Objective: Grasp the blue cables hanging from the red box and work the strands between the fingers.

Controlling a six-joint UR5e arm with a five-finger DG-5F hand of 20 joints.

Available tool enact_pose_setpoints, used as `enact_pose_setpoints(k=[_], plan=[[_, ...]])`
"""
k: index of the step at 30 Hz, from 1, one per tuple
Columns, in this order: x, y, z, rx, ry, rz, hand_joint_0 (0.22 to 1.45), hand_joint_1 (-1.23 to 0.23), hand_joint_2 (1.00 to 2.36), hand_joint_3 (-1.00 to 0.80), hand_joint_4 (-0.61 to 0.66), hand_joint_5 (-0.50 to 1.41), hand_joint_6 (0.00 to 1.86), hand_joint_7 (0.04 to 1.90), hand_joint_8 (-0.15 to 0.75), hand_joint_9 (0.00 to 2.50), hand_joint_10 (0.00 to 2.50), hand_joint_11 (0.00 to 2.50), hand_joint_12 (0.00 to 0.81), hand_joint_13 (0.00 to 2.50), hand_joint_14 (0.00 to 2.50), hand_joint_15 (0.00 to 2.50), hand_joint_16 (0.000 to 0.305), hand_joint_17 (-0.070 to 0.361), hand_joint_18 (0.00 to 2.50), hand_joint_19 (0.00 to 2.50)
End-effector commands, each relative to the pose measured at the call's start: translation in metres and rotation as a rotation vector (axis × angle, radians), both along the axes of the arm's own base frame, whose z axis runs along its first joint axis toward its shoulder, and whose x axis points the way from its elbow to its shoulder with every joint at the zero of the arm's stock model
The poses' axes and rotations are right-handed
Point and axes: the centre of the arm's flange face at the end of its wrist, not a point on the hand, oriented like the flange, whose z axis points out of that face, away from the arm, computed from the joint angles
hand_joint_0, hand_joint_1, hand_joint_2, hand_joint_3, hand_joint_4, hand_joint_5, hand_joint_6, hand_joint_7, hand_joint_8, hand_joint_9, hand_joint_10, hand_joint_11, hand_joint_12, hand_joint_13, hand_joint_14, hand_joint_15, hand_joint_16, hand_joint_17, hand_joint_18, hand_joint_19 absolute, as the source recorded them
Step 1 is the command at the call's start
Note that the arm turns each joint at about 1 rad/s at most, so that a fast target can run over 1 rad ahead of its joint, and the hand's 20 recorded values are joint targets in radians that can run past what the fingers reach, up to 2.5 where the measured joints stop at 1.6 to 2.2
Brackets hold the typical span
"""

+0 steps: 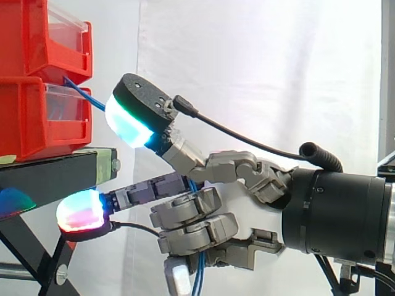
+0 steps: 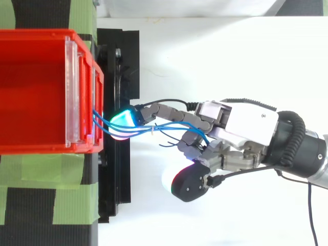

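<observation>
Top view first — my hand (image 2: 246,123) comes in from 3 o'clock, its grey jointed fingers curled round the blue cables (image 2: 143,129), thin glossy strands pinched between them. Their long axis runs 9 to 3 o'clock, from the front lip of the red box (image 2: 31,92) across to my palm, fanning slightly. The box is hard, smooth plastic with a clear front panel, and it sits on a matte black stand (image 2: 120,61). From the side, the strands leave the box sloping toward 4 o'clock — then the loose ends hang toward 6 o'clock below my fingers.
</observation>
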Motion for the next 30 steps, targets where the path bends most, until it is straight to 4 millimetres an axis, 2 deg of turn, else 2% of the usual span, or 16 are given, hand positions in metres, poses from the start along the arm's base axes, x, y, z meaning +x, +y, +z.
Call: enact_pose_setpoints(k=[1,3,4,5,7,9,13,30], plan=[[0.0001,0.0005,0.0004,-0.003,0.002,0.003,0.67,-0.46,1.00,-1.00,0.36,-0.01,0.01,0.79,0.425,1.31,2.50,2.50,0.633,1.54,2.50,1.67,0.085,0.192,1.66,0.67],[-0.0001,0.0005,0.0003,-0.005,0.004,0.003,0.67,-0.46,1.00,-1.00,0.37,0.00,0.01,0.79,0.447,1.37,2.50,2.50,0.663,1.62,2.50,1.69,0.088,0.199,1.81,0.67],[-0.0009,0.0002,-0.0006,-0.007,0.008,0.003,0.67,-0.45,1.00,-1.00,0.38,0.01,0.01,0.79,0.458,1.46,2.50,2.50,0.684,1.71,2.50,1.72,0.275,0.206,1.98,0.67],[-0.0003,0.0004,0.0000,-0.006,0.007,0.003,0.67,-0.45,1.00,-1.00,0.38,0.01,0.01,0.79,0.465,1.49,2.50,2.50,0.688,1.74,2.50,1.73,0.275,0.206,2.04,0.69],[-0.0003,0.0005,0.0000,-0.006,0.007,0.004,0.67,-0.45,1.00,-1.00,0.41,0.04,0.01,0.78,0.485,1.62,2.50,2.50,0.710,1.91,2.50,1.74,0.285,0.214,2.40,0.71],[-0.0003,0.0005,0.0000,-0.006,0.007,0.004,0.67,-0.45,1.00,-1.00,0.43,0.07,0.01,0.77,0.492,1.74,2.50,2.50,0.718,2.02,2.50,1.75,0.289,0.217,2.50,0.70],[-0.0006,0.0003,-0.0003,-0.009,0.010,0.003,0.66,-0.46,1.00,-1.00,0.44,0.09,0.01,0.76,0.509,1.87,2.50,2.50,0.716,2.09,2.50,1.75,0.291,0.218,2.50,0.75],[-0.0053,-0.0013,-0.0048,-0.026,0.059,0.003,0.66,-0.45,1.00,-1.00,0.43,0.05,0.01,0.76,0.519,1.88,2.50,2.50,0.718,2.11,2.50,1.76,0.295,0.221,2.50,0.78]])
